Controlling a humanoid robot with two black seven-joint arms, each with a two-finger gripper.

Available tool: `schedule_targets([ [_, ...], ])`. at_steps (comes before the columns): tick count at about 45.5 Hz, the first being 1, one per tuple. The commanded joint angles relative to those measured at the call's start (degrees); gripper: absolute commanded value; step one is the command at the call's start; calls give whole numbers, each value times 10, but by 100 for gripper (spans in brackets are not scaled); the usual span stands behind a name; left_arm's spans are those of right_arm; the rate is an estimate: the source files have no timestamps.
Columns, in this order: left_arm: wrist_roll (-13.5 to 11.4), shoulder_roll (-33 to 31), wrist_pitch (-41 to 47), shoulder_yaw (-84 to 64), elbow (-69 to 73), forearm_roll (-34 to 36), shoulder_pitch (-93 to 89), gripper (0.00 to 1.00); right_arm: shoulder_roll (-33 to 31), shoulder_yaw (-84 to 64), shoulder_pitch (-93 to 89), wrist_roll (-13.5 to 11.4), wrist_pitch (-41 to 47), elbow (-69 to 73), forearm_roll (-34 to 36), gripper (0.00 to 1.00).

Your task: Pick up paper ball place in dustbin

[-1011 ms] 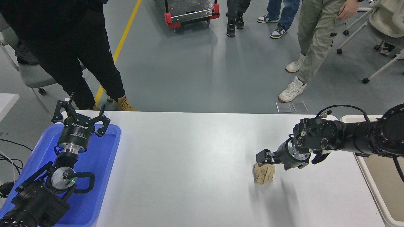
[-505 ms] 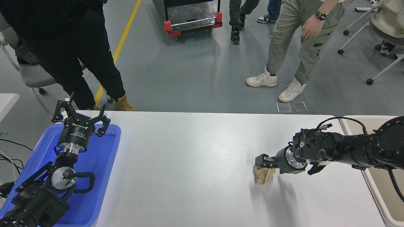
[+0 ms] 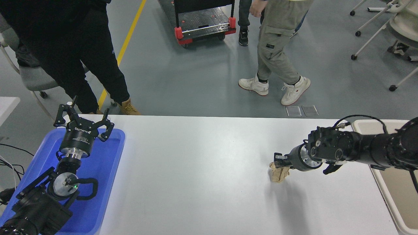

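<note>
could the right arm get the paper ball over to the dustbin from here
Probably yes. The right gripper looks shut on the paper ball, and only bare white table lies between it and the dustbin.

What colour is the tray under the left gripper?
Bright blue tray, seen in the head view, beneath the left gripper.

A tan paper ball, a cream dustbin, a blue tray and a white table are seen.
</note>
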Motion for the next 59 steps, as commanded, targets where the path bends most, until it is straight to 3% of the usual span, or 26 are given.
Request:
schedule_targets([
  [1,0,1,0,0,0,0,0,100,-54,-23,105,0,60,32,0,0],
  [19,0,1,0,0,1,0,0,100,-140,-38,273,-1,196,59,-22,0],
  [43,0,1,0,0,0,0,0,100,-171,-60,325,-1,208,97,-49,0],
  [50,0,1,0,0,0,0,0,100,-171,-62,279,-1,186,49,-55,0],
  [59,0,1,0,0,1,0,0,100,-169,-60,143,-2,155,-128,-52,0],
])
